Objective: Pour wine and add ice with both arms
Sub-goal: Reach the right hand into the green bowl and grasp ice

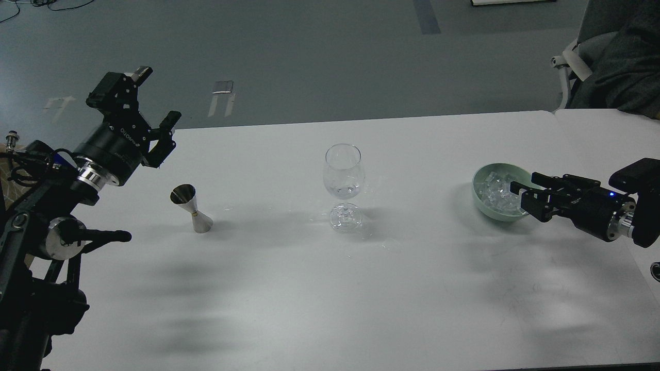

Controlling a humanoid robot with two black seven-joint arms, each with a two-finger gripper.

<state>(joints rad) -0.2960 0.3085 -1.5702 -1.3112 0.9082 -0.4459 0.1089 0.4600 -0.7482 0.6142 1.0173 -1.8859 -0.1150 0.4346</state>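
A clear wineglass (344, 178) stands upright at the middle of the white table (330, 288), with a little clear content low in its bowl. A steel jigger (192, 208) stands to its left. A pale green bowl (484, 206) at the right holds several clear ice cubes (492, 193). My left gripper (149, 103) is open and empty, raised above the table's far left edge, up and left of the jigger. My right gripper (523, 188) is open and empty, its fingers over the bowl's right rim, just above the ice.
A grey chair with dark cloth (613, 62) stands beyond the table's far right corner. A second table top (608, 134) adjoins at the right. Grey floor lies beyond the far edge.
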